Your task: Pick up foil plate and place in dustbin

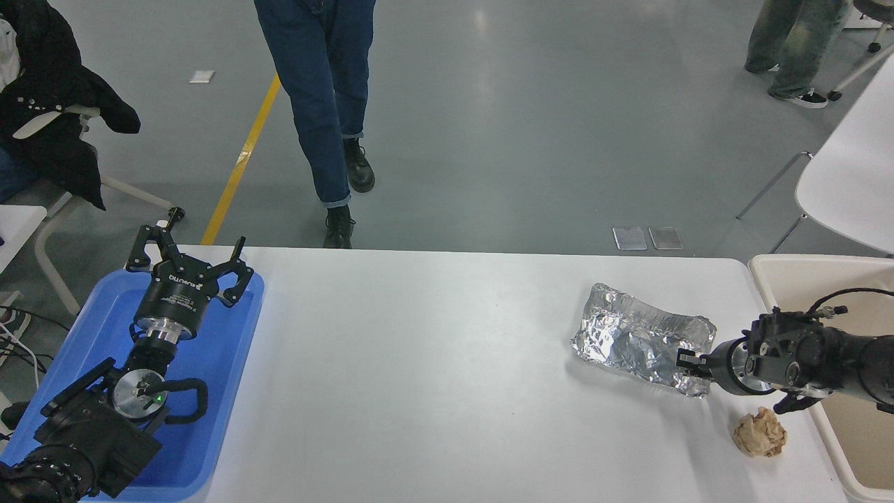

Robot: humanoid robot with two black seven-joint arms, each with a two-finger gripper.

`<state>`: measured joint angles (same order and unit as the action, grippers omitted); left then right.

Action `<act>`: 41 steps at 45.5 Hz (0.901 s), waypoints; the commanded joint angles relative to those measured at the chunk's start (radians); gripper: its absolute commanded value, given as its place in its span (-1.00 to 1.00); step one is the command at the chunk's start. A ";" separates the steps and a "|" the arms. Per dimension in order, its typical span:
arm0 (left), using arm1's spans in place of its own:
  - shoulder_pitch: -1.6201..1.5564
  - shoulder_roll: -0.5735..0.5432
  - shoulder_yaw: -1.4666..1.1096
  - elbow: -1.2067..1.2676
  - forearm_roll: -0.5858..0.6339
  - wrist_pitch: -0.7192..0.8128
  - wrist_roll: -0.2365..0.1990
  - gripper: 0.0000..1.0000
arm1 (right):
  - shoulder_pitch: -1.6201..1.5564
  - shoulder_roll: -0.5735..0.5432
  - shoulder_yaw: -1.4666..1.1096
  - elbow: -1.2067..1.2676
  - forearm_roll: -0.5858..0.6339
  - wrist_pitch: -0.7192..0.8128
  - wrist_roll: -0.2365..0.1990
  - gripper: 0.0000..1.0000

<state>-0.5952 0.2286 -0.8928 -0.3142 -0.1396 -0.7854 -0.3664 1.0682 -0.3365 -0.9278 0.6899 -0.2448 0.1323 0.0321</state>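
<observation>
From my station I can make out only one bit of print: white lettering on the black body of the left gripper (187,262), seen upside down, apparently "ROBOTIQ". Smaller lines beneath it are too tiny for me to read.

Bright, even overhead light fills the scene, and soft pale glare patches lie on the grey floor (482,21) at the top. The table (419,363) is near white with only faint shadows beside things, while the foil plate (639,339) glints in small highlights. Focus is sharp throughout, with slight bending of lines toward the edges.
</observation>
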 commanded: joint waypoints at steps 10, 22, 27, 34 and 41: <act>-0.002 0.000 0.000 0.000 0.002 0.000 0.001 1.00 | 0.013 -0.006 0.004 0.013 0.015 0.018 0.000 -1.00; -0.002 0.000 0.000 0.000 0.002 0.000 0.003 1.00 | 0.200 -0.087 -0.081 0.206 0.001 0.176 0.003 -1.00; -0.002 0.000 0.000 0.000 0.002 0.000 0.003 1.00 | 0.301 -0.092 -0.131 0.238 -0.001 0.320 0.005 -1.00; -0.002 0.000 0.000 0.000 0.002 0.000 0.003 1.00 | 0.472 -0.087 -0.180 0.261 -0.005 0.639 0.005 -1.00; -0.002 0.000 0.000 0.000 0.002 0.000 0.003 1.00 | 0.660 -0.114 -0.178 0.367 -0.005 0.653 0.005 -1.00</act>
<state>-0.5970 0.2286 -0.8928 -0.3145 -0.1380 -0.7854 -0.3636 1.4627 -0.4202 -1.0711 0.9327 -0.2471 0.6014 0.0364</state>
